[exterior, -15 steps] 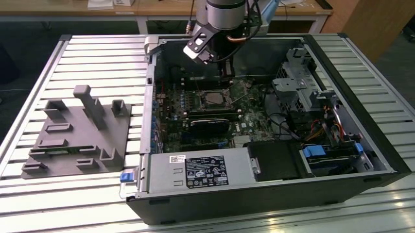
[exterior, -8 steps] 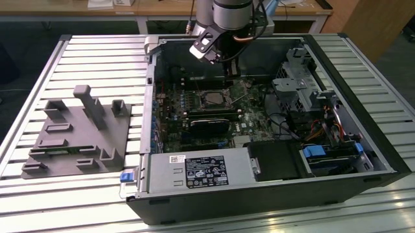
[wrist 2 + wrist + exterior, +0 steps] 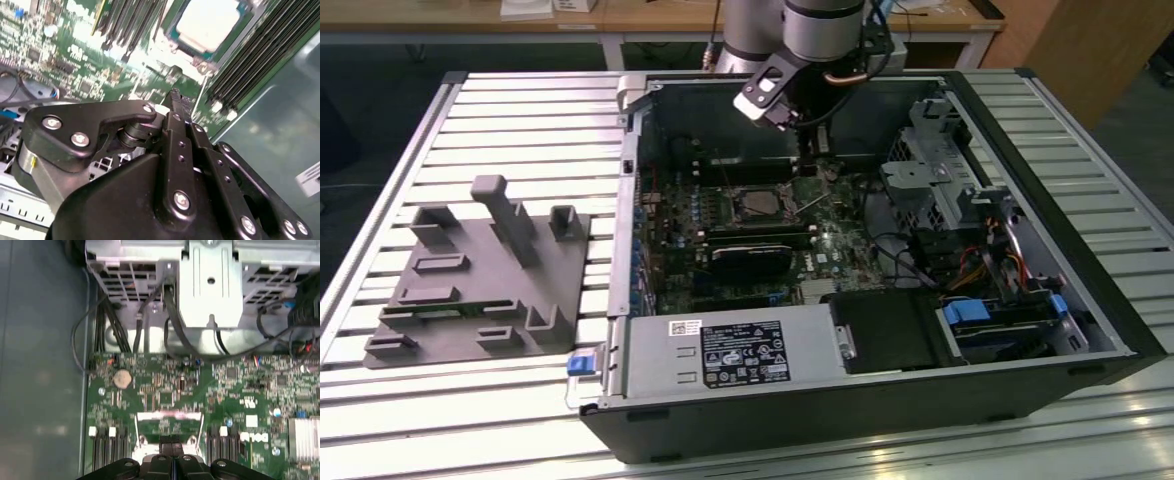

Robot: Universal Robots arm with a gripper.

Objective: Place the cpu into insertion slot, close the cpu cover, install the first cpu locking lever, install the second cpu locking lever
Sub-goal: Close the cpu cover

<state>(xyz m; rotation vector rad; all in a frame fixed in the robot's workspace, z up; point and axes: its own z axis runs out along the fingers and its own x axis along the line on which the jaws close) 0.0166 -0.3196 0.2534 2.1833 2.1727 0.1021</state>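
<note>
We see a slatted metal table (image 3: pixel 520 110) bearing an open computer case (image 3: pixel 854 400) lying on its side. A grey moulded fixture (image 3: pixel 474 275) lies on the table at the exterior view's left of the case. Inside the case lie the green circuit board (image 3: pixel 150 380), a labelled power supply box (image 3: pixel 727 355) and a metal drive cage (image 3: pixel 210 285) with black cables running out from under it.

The arm (image 3: pixel 807 30) reaches down into the case from the far side. Its gripper (image 3: pixel 175 97) hangs over the board, near the insertion slot (image 3: pixel 732 206) and on its far side. In both wrist views the two black fingers (image 3: pixel 167 440) press together with no gap, and we see nothing between them.

Long black memory slots (image 3: pixel 754 238) lie just beside the slot on its near side. The cpu (image 3: pixel 210 22) sits flat in the slot, its pale metal top facing up, apart from the gripper. A round coin cell (image 3: pixel 121 378) sits on the board near its edge.
</note>
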